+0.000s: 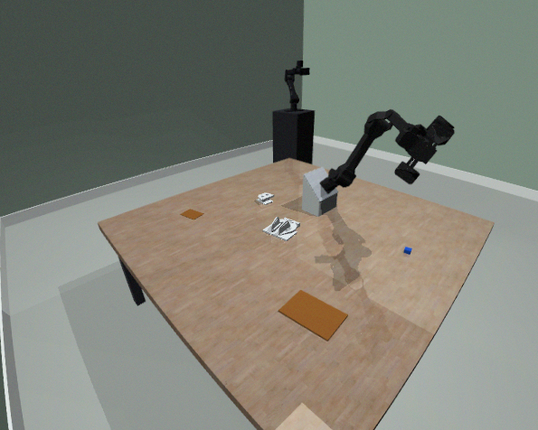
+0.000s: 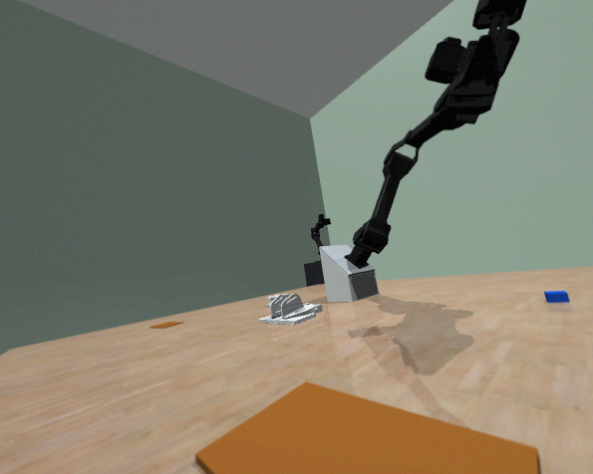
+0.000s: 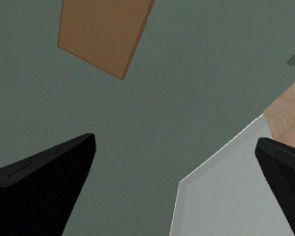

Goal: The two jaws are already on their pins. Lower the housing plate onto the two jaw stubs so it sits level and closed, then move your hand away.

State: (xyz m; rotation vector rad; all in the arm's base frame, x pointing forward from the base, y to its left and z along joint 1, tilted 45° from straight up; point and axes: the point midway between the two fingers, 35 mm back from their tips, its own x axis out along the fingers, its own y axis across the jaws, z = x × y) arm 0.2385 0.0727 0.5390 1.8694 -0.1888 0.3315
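My gripper [image 1: 424, 150] [image 3: 176, 144] is open and empty. It is high above the table, right of the grey wedge-shaped mount, far from the white parts. A flat white base [image 1: 287, 238] [image 2: 281, 322] lies on the table, with two upright fin-like jaws [image 1: 284, 227] [image 2: 289, 306] on it. A small white piece with dark holes, seemingly the housing plate [image 1: 265, 195], sits apart, behind the base, raised on something white. In the exterior view it is mostly hidden behind the jaws. The pins and jaw stubs are too small to make out.
The grey arm mount [image 1: 311, 196] [image 2: 337, 280] stands behind and right of the base. A large orange mat [image 1: 313, 314] [image 2: 368, 433] lies at the front, a small orange one [image 1: 192, 214] [image 2: 165, 325] at the left. A blue block [image 1: 407, 250] [image 2: 556, 297] lies at the right.
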